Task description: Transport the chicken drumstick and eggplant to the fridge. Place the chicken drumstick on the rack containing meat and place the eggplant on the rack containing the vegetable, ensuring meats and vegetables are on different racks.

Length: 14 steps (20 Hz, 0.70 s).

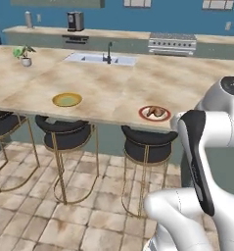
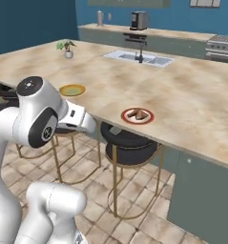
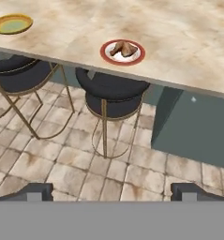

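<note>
The gripper (image 3: 111, 192) hangs over the tiled floor with its two finger tips spread wide apart, nothing between them. Far ahead of it, up on the marble island counter (image 1: 113, 88), the chicken drumstick (image 3: 123, 48) lies on a red-rimmed plate (image 3: 107, 55) near the counter's edge, above a black stool (image 3: 111, 91). Further left sits a yellow bowl (image 3: 11, 24). The drumstick's shape is hard to make out.

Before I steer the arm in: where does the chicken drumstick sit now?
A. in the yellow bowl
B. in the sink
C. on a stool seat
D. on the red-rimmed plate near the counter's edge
D: the chicken drumstick lies on the red-rimmed plate near the counter's edge, above a dark stool; the yellow bowl sits apart.
</note>
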Tool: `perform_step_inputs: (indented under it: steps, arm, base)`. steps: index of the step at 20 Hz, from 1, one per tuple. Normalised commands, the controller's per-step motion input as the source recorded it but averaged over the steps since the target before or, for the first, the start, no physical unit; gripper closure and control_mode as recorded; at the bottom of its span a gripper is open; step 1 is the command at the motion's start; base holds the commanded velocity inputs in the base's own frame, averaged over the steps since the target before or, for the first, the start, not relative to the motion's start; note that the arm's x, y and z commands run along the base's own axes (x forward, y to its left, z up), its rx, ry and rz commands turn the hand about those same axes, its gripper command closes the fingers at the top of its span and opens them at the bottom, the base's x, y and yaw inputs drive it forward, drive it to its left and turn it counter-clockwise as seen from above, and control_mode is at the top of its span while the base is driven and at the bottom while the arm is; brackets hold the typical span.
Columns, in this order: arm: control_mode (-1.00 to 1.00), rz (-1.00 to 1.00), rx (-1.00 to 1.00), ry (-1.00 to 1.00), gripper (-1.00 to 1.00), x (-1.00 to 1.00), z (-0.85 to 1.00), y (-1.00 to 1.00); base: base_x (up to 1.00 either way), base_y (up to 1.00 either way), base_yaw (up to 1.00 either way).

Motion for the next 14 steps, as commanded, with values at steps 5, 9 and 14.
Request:
perform_step_inputs:
  steps: [5,9,14]
  arm:
    - [1.00,0.00,0.00,0.00,-1.00,0.00,0.00,0.00]
    - [1.00,0.00,0.00,0.00,-1.00,0.00,0.00,0.00]
    - [1.00,0.00,0.00,0.00,-1.00,0.00,0.00,0.00]
  base:
    - [0.62,0.83,-0.35]
    - [0.71,0.41,-0.37]
    - [0.30,-0.06,-0.33]
